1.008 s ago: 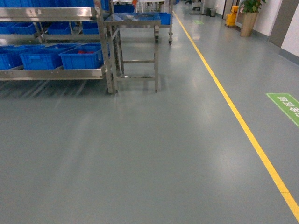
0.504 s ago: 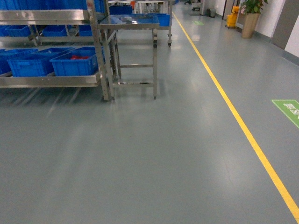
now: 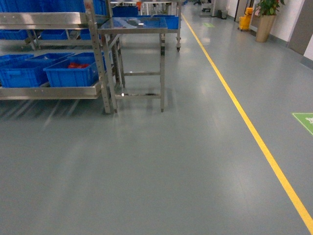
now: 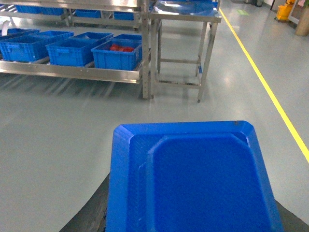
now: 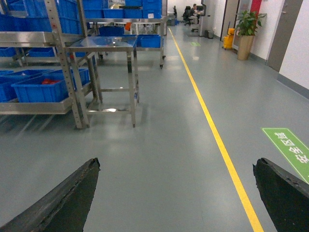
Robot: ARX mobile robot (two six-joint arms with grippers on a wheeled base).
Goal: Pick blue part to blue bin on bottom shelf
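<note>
In the left wrist view a flat blue part (image 4: 193, 179) with a recessed middle fills the lower frame. My left gripper (image 4: 190, 220) is shut on it, and its dark fingers (image 4: 89, 217) show at both lower edges. My right gripper (image 5: 176, 193) is open above bare floor, with nothing between its black fingers (image 5: 63, 203). The bottom shelf (image 3: 49, 91) of the steel rack lies far ahead on the left. On it stand blue bins (image 3: 22, 72), and the nearest bin (image 3: 71, 74) holds red pieces. Neither gripper shows in the head view.
A small steel table (image 3: 134, 29) stands just right of the rack post (image 3: 100, 63). A yellow floor line (image 3: 244, 117) runs along the right, with a green floor sign (image 3: 305, 121) beyond it. A potted plant (image 3: 266, 19) stands by the far wall.
The rack and the small table have slid left and down in the head view and look larger, so the camera has rolled closer. The green sign has moved further right.
</note>
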